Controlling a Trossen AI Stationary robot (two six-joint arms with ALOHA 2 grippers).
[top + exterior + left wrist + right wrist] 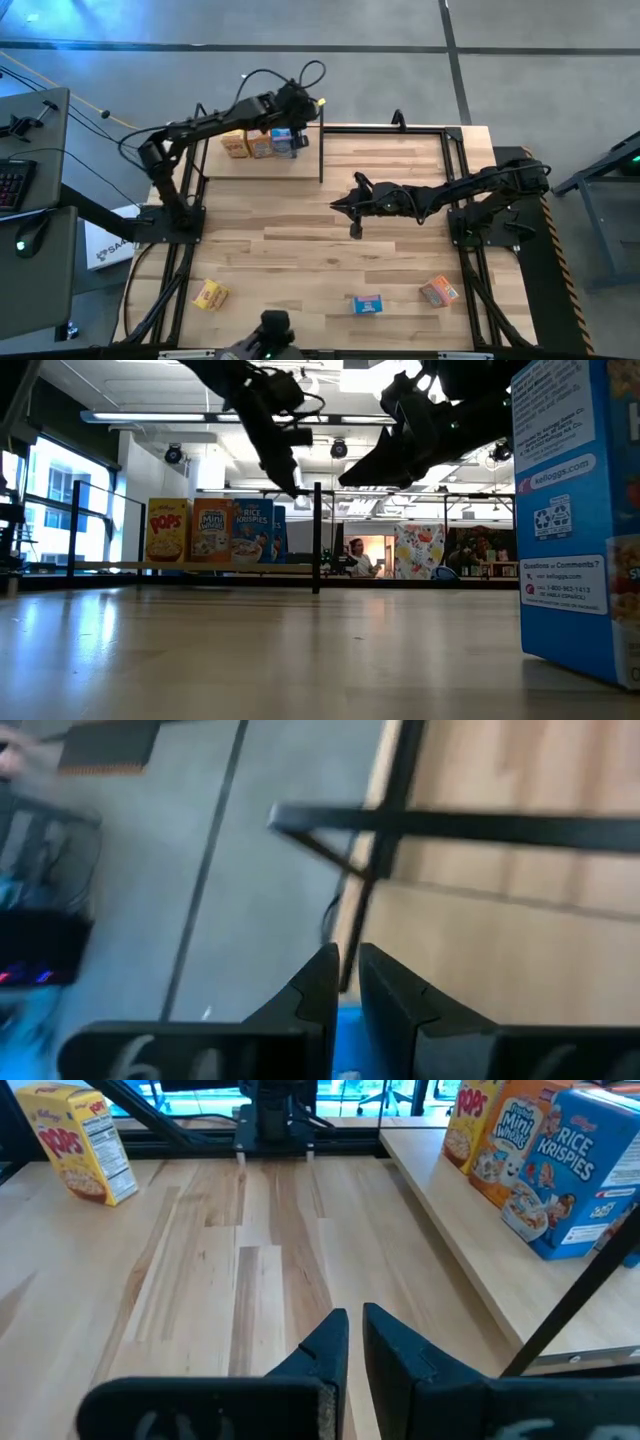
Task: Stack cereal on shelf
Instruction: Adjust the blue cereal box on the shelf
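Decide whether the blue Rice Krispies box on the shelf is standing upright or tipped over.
Upright. The low view shows the blue Rice Krispies box standing on the shelf beside the orange Mini-Wheats box, its lettering level.

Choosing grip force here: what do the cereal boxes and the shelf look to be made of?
The cereal boxes look like thin printed cardboard with a slight sheen: sharp folded edges, full-colour graphics. The shelf seems a pale, matte wood board with visible grain, framed by thin black posts, likely painted metal.
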